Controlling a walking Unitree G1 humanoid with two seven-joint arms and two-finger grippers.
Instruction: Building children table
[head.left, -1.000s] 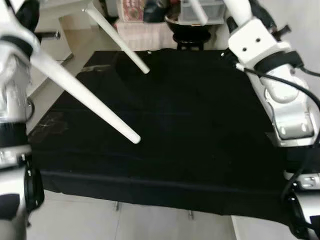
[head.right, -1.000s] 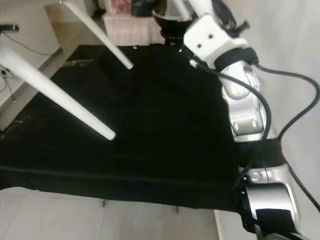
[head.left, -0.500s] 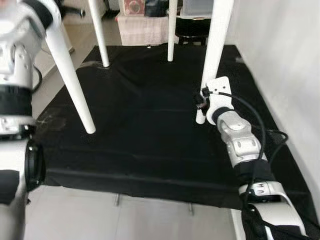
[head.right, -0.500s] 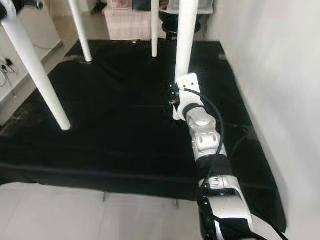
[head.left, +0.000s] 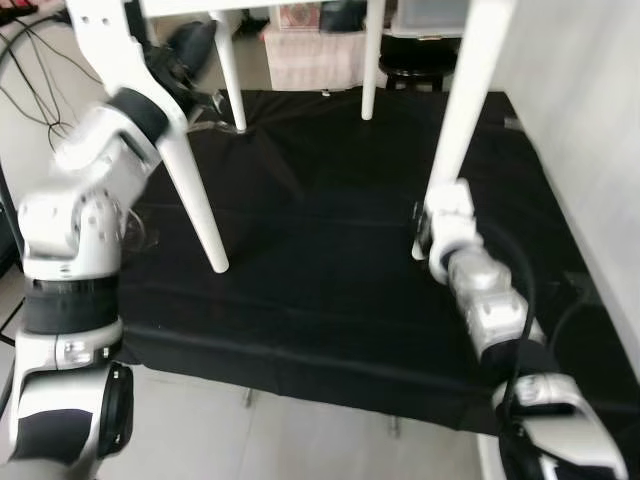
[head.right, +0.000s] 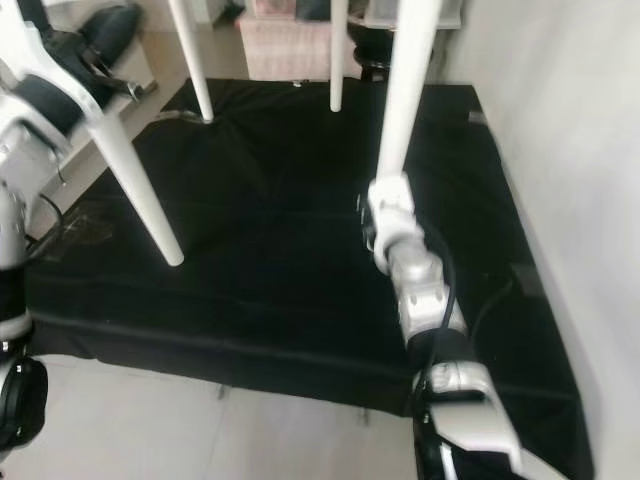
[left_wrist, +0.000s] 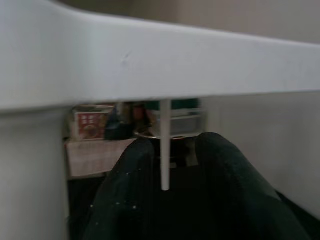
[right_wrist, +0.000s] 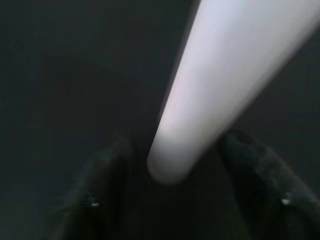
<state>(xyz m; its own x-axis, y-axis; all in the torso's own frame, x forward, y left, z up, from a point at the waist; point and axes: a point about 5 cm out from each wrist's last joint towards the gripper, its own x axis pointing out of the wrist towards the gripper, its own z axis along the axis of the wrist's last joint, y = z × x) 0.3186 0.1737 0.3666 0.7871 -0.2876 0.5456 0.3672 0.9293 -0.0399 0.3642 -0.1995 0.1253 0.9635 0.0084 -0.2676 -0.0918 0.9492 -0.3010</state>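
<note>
I see the white children's table (head.left: 470, 90) standing upright on its four legs on the black cloth (head.left: 320, 260). My right gripper (right_wrist: 172, 165) is low at the near right leg (head.right: 405, 100), fingers (right_wrist: 95, 185) spread either side of its foot. My left gripper (left_wrist: 170, 165) is up under the tabletop edge (left_wrist: 160, 65), fingers (left_wrist: 225, 175) apart, a far leg (left_wrist: 165, 145) between them.

A black cloth (head.left: 330, 250) covers a work table above the pale tiled floor (head.left: 300, 440). Beyond the cloth's far edge stand a pink box (head.left: 305, 55) and, just beside it, a dark round stool (head.left: 418, 72). A white wall (head.right: 560, 150) runs along the cloth's right side.
</note>
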